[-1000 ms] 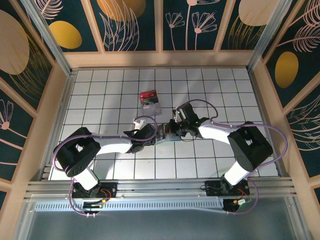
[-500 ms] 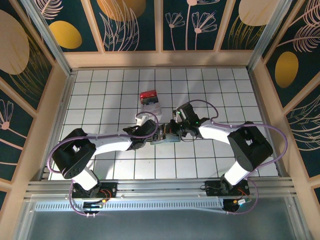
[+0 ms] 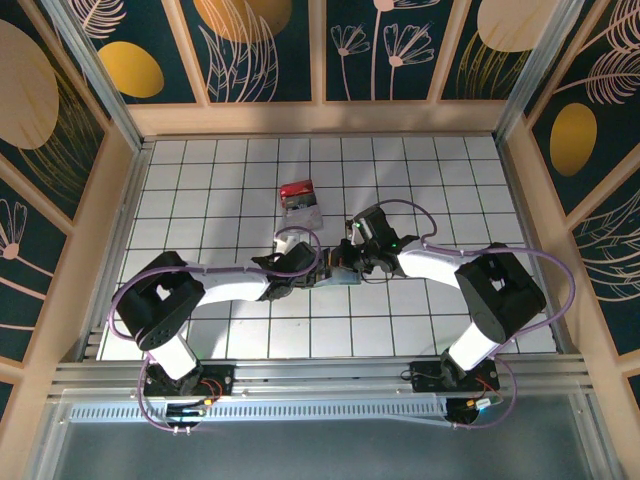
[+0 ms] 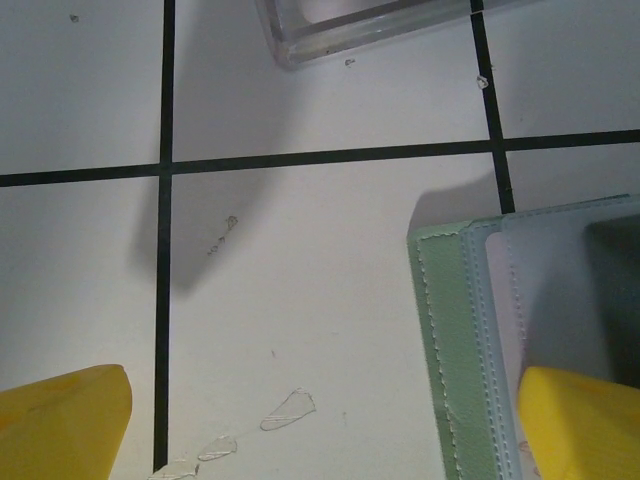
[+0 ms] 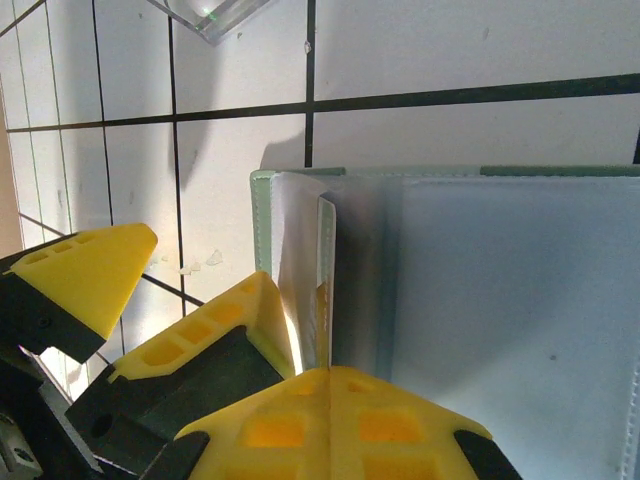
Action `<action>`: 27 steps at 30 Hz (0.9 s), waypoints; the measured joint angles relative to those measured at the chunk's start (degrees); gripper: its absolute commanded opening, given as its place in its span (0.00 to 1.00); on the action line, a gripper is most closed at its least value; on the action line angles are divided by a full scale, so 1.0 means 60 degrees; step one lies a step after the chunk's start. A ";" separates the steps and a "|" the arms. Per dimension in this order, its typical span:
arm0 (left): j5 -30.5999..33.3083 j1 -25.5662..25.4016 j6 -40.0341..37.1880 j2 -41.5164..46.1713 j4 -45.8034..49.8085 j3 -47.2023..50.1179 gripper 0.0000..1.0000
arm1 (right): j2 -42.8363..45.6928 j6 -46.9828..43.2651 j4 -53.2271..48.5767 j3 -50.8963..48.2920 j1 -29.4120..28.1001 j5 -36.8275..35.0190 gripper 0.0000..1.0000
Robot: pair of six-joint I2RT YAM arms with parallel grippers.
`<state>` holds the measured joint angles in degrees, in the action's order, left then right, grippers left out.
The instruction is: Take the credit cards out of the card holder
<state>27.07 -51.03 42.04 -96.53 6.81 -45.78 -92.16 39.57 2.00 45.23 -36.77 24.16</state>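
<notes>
The card holder [image 3: 343, 277] lies open on the tiled floor between both grippers, pale green [image 4: 452, 340] with blue-grey pockets [image 5: 500, 300]. My left gripper [image 3: 316, 268] stands open at its left edge [image 4: 320, 430]; one yellow fingertip [image 4: 580, 425] rests on the holder's leaf, the other [image 4: 60, 420] is over bare tile. My right gripper [image 3: 345, 260] is shut [image 5: 330, 378] on a thin credit card [image 5: 324, 270] that stands on edge out of the left pocket. The left gripper's fingers [image 5: 230, 330] sit just beside that card.
A red-topped block [image 3: 297, 189] with a clear whitish base [image 3: 304, 213] stands just behind the holder; its clear base [image 4: 370, 25] is close above the left gripper. Wooden walls ring the white tiled floor [image 3: 200, 200].
The left gripper has shifted slightly right, closer onto the holder's left edge. The right gripper has hardly moved.
</notes>
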 measured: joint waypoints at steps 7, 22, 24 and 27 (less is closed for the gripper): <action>0.0040 0.0000 0.0011 -0.0131 -0.0175 0.0004 0.99 | -0.0004 0.0164 0.0503 -0.0131 0.0033 0.0506 0.11; 0.0073 0.0004 0.0044 -0.0284 -0.0550 0.0015 0.99 | -0.0379 0.0299 0.1096 -0.0175 0.0117 0.0892 0.16; 0.0073 0.0004 0.0040 -0.0295 -0.0586 0.0015 0.99 | -0.0463 0.0280 0.1104 -0.0175 0.0113 0.0889 0.12; 0.0076 0.0004 0.0044 -0.0299 -0.0605 0.0018 0.99 | -0.0484 0.0273 0.1093 -0.0175 0.0113 0.0820 0.08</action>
<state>27.53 -51.00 42.30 -98.32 3.18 -45.67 -95.07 41.21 8.56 44.18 -36.10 29.08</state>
